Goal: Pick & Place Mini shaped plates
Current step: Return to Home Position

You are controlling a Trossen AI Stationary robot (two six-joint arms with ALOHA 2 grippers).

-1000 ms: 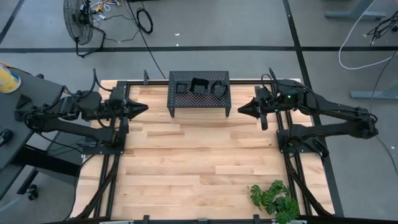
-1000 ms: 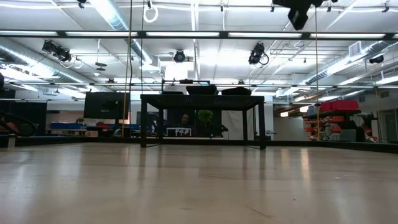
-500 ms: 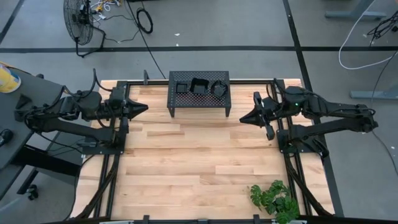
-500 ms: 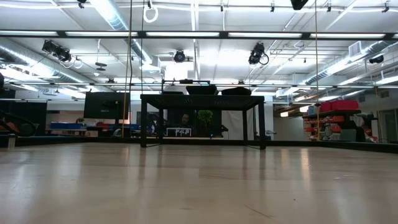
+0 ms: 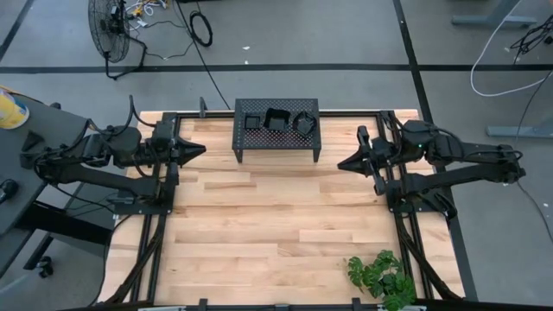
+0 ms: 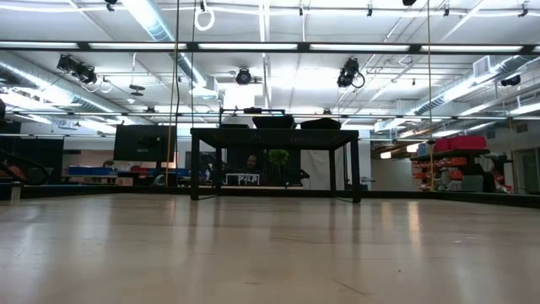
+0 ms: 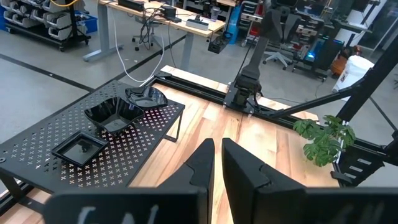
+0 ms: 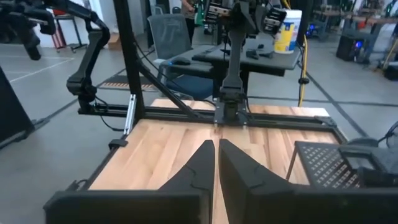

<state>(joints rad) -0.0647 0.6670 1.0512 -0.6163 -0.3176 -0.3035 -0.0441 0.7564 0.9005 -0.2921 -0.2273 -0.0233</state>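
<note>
sitting atop stand (image 5: 276,140): mini plates (image 5: 276,118)

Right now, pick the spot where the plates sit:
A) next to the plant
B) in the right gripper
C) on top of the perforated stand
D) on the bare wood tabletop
C: the high view shows the plates on top of the stand, while the left gripper and the right gripper are shut on nothing.
</note>
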